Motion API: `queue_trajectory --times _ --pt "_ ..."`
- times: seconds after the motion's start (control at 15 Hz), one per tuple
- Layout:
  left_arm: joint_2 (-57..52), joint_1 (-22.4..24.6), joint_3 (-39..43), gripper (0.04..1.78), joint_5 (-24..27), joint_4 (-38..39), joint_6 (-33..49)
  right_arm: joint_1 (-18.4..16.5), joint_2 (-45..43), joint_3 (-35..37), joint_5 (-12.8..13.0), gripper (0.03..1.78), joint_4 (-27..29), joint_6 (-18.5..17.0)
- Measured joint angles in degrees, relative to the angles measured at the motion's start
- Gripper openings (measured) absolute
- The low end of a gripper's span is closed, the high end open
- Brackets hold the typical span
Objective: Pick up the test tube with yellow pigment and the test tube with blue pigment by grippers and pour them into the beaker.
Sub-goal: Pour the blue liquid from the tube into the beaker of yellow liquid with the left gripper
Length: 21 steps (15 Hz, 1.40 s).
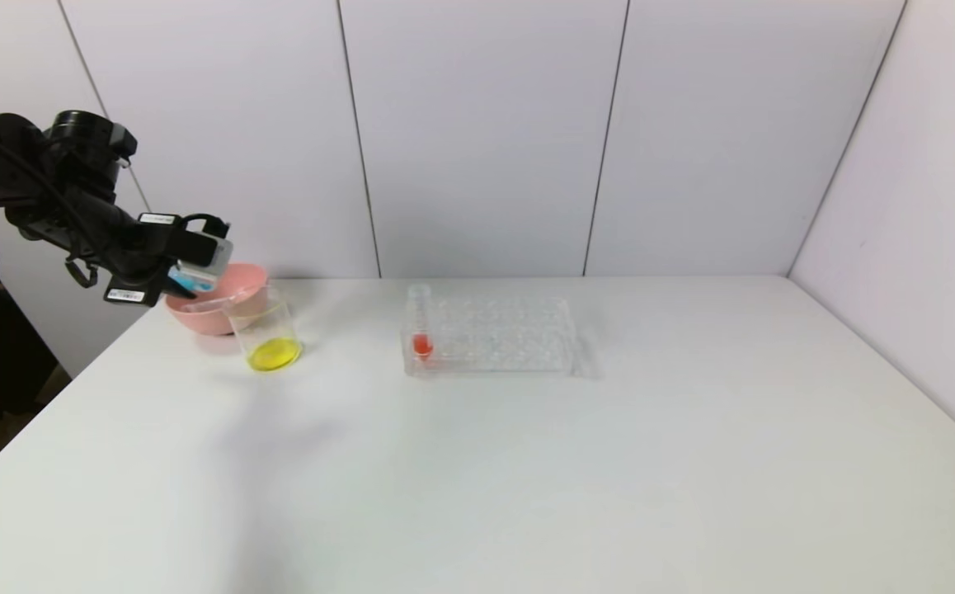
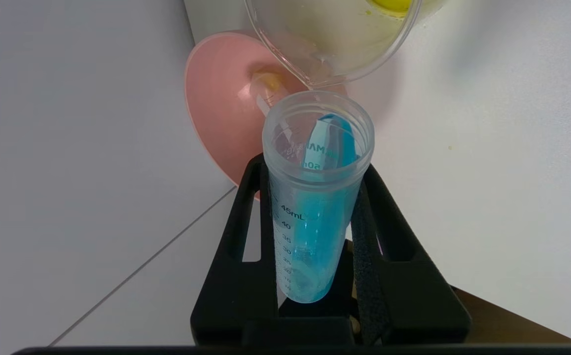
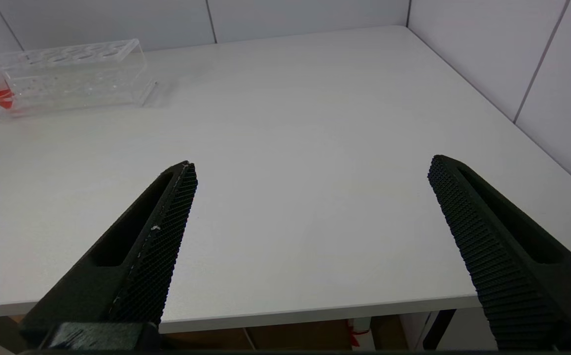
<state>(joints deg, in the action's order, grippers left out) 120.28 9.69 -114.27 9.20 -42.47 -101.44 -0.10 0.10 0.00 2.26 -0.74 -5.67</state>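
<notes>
Right gripper (image 3: 310, 197) hung at the near table (image 1: 527, 462) edge, jaws wide apart, holding nothing; it appeared only in its own wrist view. Broad bare tabletop lay ahead of it. Further back, beaker (image 1: 270, 334) at left held yellow liquid. Rack (image 1: 490, 337) at centre held one red-orange tube (image 1: 421, 330). Left gripper (image 2: 315, 197) clamped the test tube with blue pigment (image 2: 315, 197), tilted, mouth at the beaker rim. Left wrist view alone showed blue liquid running toward the mouth. Pink bowl (image 1: 222, 301) stood just behind, at the far left edge.
</notes>
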Motion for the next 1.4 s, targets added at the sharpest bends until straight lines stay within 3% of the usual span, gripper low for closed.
queue_trajectory --times 1.0,1.4 --pt "-0.49 -0.99 0.02 0.45 -3.80 -2.01 1.77 0.00 0.00 0.00 0.02 1.71 0.00 -0.02" --pt "-0.22 -2.23 0.02 0.45 -7.34 -2.34 8.41 0.00 0.00 0.00 0.02 1.71 0.00 -0.02"
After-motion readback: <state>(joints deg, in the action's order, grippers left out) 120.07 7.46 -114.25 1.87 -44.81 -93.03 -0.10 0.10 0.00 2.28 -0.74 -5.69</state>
